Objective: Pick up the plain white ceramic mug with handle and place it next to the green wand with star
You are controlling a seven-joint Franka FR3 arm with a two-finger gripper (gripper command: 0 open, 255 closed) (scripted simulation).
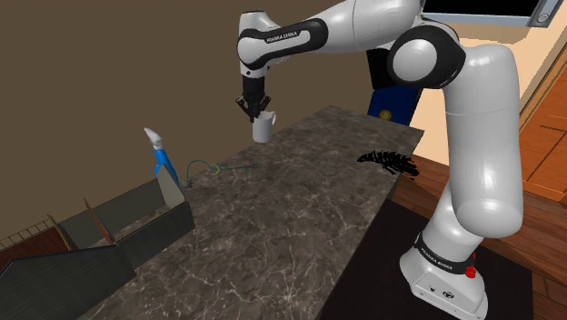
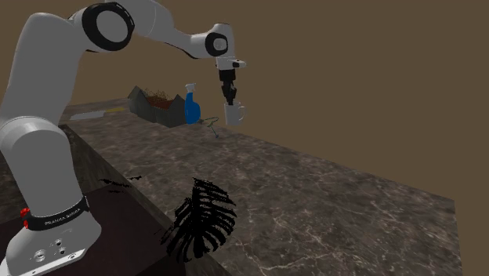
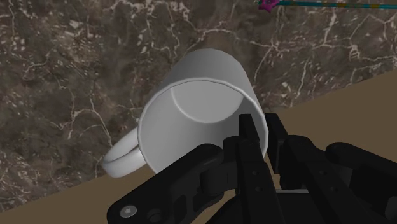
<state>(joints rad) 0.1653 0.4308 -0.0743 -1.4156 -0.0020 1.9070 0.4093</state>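
Just above the far edge of the dark marbled table point(image 1: 300, 218), the black gripper point(image 1: 254, 111) is closed on the rim of the white mug point(image 1: 263, 129), holding it upright and clear of the surface. Farther along lies the green wand point(image 1: 213, 167), near a blue spray bottle point(image 1: 162, 159), with a plain brown wall point(image 1: 109, 73) behind.

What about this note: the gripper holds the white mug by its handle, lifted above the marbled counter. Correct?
No. The wrist view shows the gripper shut on the rim of the white mug, across from its handle, which is free. The rest stands.
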